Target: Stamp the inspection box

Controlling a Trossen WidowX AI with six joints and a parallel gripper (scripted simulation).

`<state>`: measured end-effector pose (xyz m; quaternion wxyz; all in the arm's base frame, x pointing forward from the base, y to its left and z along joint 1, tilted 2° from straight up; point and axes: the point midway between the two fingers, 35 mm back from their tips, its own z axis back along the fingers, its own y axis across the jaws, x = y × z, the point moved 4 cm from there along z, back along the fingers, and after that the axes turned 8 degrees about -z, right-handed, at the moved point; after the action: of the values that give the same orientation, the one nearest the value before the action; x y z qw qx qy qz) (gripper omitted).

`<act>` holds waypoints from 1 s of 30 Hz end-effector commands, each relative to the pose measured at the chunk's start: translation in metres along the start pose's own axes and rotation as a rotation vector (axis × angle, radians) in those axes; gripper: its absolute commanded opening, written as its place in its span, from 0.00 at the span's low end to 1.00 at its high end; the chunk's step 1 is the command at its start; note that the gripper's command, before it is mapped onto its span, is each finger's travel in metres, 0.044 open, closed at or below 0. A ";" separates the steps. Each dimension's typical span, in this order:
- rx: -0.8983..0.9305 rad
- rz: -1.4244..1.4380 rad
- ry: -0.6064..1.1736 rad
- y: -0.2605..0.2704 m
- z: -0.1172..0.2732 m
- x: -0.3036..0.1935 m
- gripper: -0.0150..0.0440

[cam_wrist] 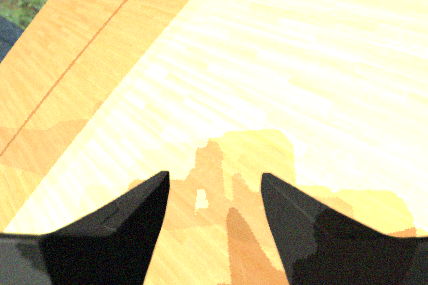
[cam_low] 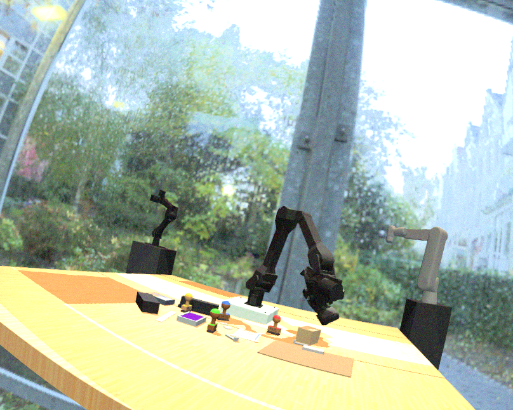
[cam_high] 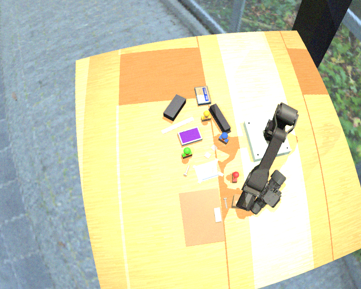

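My gripper point(cam_wrist: 215, 180) is partly open, with nothing between its fingers, above bare table; the arm hides its fingertips in the top view. Four knobbed stamps stand upright: red point(cam_high: 235, 176) point(cam_low: 275, 325), green point(cam_high: 186, 151) point(cam_low: 214, 313), blue point(cam_high: 224, 136) point(cam_low: 225, 310) and yellow point(cam_high: 206, 114) point(cam_low: 187, 301). Their lettering is too small to read. The purple ink pad point(cam_high: 190, 135) point(cam_low: 192, 318) lies open beyond the green stamp. The white card point(cam_high: 207, 171) point(cam_low: 247, 336) lies between the green and red stamps; its box and any print cannot be made out.
A cardboard-coloured block point(cam_high: 235, 200) point(cam_low: 308, 335) stands near the arm. A brown mat point(cam_high: 199, 220) point(cam_low: 327, 362) bears a white bar point(cam_high: 217, 214). Two black blocks point(cam_high: 174, 108) point(cam_high: 219, 118), a labelled box point(cam_high: 202, 95) and a white strip point(cam_high: 177, 125) lie around the pad.
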<state>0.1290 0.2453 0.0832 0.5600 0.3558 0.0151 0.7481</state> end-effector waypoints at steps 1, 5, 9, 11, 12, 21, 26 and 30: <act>-0.169 -0.274 0.024 -0.040 0.046 -0.018 0.63; -0.328 -0.544 0.023 -0.068 0.094 -0.047 0.63; -0.447 -0.763 0.011 -0.084 0.133 -0.074 0.63; -0.501 -0.905 -0.002 -0.089 0.152 -0.090 0.63; -0.534 -0.995 -0.012 -0.092 0.164 -0.101 0.63; -0.809 -1.749 -0.145 -0.084 0.262 -0.204 0.63; -0.880 -1.942 -0.192 -0.071 0.285 -0.235 0.63; -0.880 -1.942 -0.191 -0.071 0.285 -0.236 0.63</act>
<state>0.3705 -0.0319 0.1439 0.9951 0.0211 -0.0238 -0.0939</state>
